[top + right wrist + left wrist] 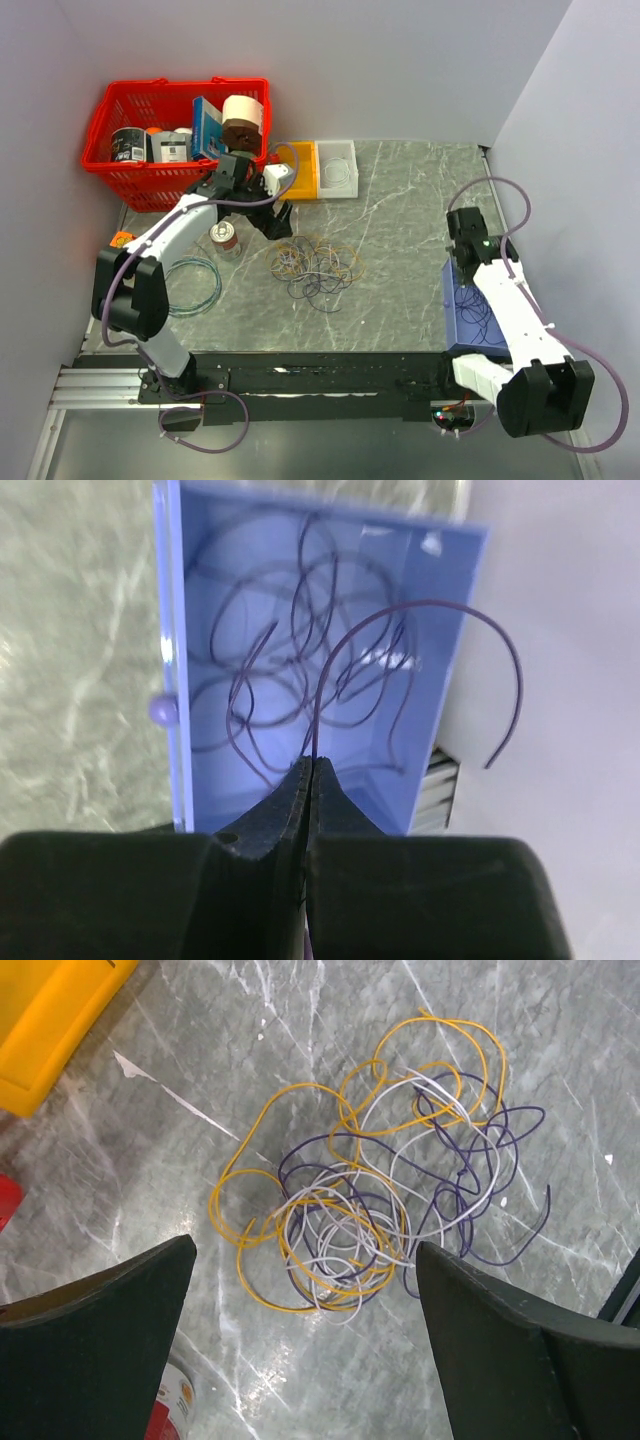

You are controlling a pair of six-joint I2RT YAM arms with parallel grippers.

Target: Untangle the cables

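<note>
The cables (370,1210) heaped in the middle of the counter (400,200) look light and springy, so the wide-open left claw (305,1245) should pinch an outer loop, while the right claw (310,768) seems clamped on a purple wire (425,604) over the blue bin (170,630) at right.

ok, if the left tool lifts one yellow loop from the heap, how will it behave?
Probably light and springy: the purple wire pinched in the right tool holds its arc unsupported. The loops in the heap interlace, so neighbours will likely drag along. Thin and smooth-looking, it may slip from a loose pinch.
</note>
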